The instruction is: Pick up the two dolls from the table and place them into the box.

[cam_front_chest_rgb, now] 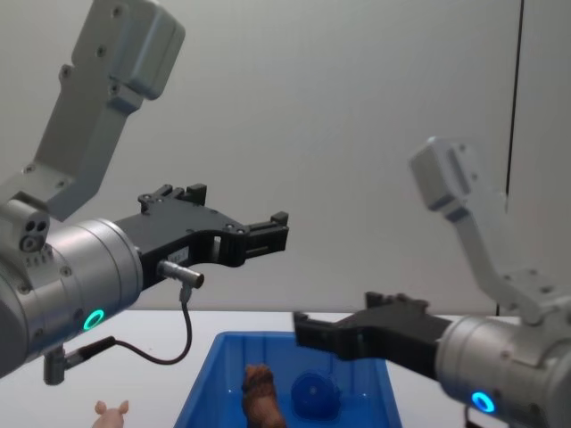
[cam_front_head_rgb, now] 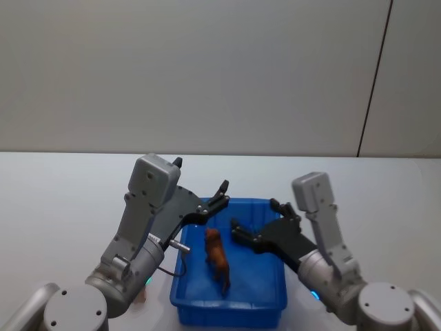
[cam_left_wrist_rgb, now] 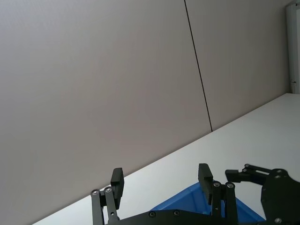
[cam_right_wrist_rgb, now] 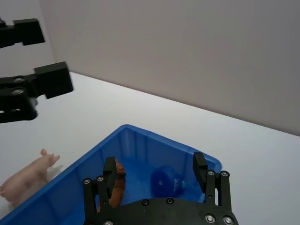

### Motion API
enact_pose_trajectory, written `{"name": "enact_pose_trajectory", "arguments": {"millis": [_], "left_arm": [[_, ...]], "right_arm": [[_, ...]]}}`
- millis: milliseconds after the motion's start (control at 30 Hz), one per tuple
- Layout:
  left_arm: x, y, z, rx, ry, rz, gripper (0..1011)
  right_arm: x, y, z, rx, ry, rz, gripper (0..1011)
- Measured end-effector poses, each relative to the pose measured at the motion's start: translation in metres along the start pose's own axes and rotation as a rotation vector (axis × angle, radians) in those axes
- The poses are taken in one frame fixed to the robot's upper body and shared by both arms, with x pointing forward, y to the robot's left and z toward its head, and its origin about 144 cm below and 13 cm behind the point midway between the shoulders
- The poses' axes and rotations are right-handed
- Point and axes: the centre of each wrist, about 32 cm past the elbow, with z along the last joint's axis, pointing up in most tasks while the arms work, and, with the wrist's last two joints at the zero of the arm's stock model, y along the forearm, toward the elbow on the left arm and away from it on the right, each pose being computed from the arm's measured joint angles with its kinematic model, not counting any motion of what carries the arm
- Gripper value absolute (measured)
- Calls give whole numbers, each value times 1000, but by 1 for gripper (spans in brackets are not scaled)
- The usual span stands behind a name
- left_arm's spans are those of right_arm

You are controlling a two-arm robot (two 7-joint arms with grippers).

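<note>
One of the two dolls is inside the blue box (cam_front_head_rgb: 227, 314), which sits at the lower centre of the head view. The brown animal figurine (cam_front_head_rgb: 217, 258) is near the middle of its floor. The dark blue ball (cam_right_wrist_rgb: 164, 182) lies just beside the figurine, low in the right wrist view.

My left gripper (cam_front_head_rgb: 219, 194) hangs over the box's far left corner, fingers spread wide with nothing between them. My right gripper (cam_front_head_rgb: 255, 221) hovers over the right half of the box, likewise spread and empty. In the chest view both grippers are above the rim, the left one higher in the frame than the right.

A pink pig figurine (cam_right_wrist_rgb: 28, 176) stands on the white table (cam_front_head_rgb: 55, 200) just outside the box wall, at the lower left of the right wrist view.
</note>
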Motion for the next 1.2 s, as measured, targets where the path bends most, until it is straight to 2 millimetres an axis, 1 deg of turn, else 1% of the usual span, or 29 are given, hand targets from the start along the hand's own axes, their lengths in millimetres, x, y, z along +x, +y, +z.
{"name": "enact_pose_trajectory", "arguments": {"millis": [33,167,267,300,533,667,933,1200], "left_arm": [[0,0,0,0,0,0,1001],[0,0,0,0,0,0,1001],[0,0,0,0,0,0,1001],[0,0,0,0,0,0,1001],[0,0,0,0,0,0,1001],[0,0,0,0,0,0,1001],[0,0,0,0,0,0,1001],[0,0,0,-1,1,1,1001]], "right_arm": [[1,-1,0,2,2,-7,1001],[5,-10,0,11,8,-53,1001],[10,-20,1,21,13,-98,1001],[10,-20,1,21,13,-98,1001],[20,-40,2,30,27,-185,1001],[23,-47,2,32,31,-213,1001],[26,-57,3,34,36,-251,1001],[28,-62,4,36,38,-269,1001]]}}
